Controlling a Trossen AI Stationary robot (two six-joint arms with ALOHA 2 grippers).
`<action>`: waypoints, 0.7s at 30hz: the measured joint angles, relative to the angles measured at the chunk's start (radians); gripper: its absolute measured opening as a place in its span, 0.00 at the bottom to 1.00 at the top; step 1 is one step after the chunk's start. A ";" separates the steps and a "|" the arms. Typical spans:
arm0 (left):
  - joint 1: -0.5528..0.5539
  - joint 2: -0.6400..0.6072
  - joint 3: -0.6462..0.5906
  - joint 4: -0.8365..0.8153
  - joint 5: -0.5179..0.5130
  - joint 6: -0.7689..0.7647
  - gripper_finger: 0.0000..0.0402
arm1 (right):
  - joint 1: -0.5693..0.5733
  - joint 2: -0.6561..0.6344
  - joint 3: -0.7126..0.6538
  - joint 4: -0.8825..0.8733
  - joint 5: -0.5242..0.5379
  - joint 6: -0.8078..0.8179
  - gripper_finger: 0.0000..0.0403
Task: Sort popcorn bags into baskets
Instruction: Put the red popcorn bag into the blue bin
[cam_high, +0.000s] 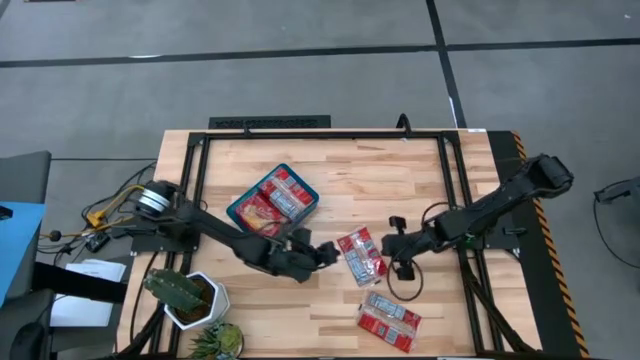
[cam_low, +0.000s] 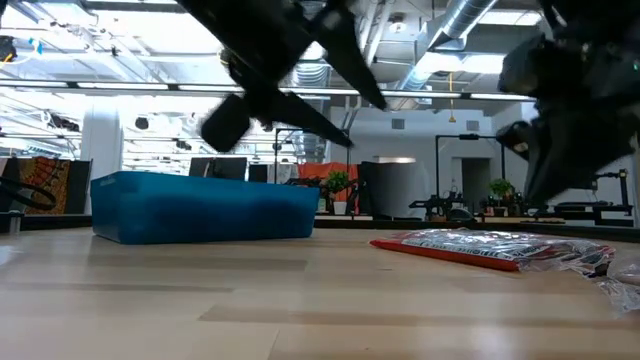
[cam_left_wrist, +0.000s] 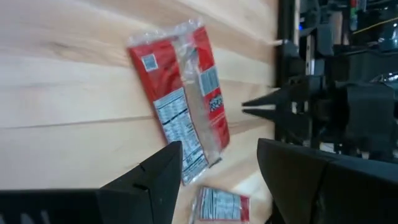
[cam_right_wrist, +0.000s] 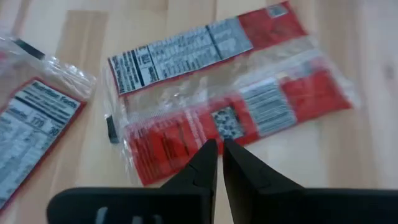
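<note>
From above you see the whole wooden desk (cam_high: 330, 180) at once. The teal tray (cam_high: 272, 197) sits left of centre toward the far side, with several red popcorn bags (cam_high: 275, 195) lying in it. A loose bag lies at mid-desk, and another bag (cam_high: 389, 318) rests near the front edge, right of centre. The left gripper (cam_high: 325, 252) sits just left of the mid-desk bag, the right gripper (cam_high: 395, 245) just to its right, so the bag lies between the two. A white pot holding a cactus (cam_high: 185, 292) stands at the near left corner.

The level camera gives you what the overhead one cannot: the tray's blue wall (cam_low: 205, 208) hides everything inside it, and one bag (cam_low: 490, 248) shows as a flat red strip lying on the desk to the right. Both arms appear only as dark blurs overhead there.

Your left wrist camera shows the left fingers (cam_left_wrist: 155, 180) about half open, holding nothing, with a bag (cam_left_wrist: 183, 99) lying label-up just beyond them, a second packet (cam_left_wrist: 221, 205) beside it, and the other arm's pointed tips past that.

Your right wrist camera shows the right fingers (cam_right_wrist: 202, 165) pressed together with only a thin slit between them, empty, poised directly over a red bag (cam_right_wrist: 224, 106) that lies flat; another packet (cam_right_wrist: 37, 130) lies beside it.
</note>
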 joint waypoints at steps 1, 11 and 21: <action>0.004 0.025 0.015 0.003 0.009 -0.009 0.49 | 0.007 0.021 0.000 0.013 0.000 0.004 0.13; 0.013 0.166 0.051 -0.044 0.043 -0.232 0.49 | 0.038 0.186 0.002 0.120 0.002 0.025 0.13; 0.051 0.165 0.050 -0.159 0.050 -0.275 0.49 | 0.033 0.297 0.010 0.312 -0.010 0.010 0.13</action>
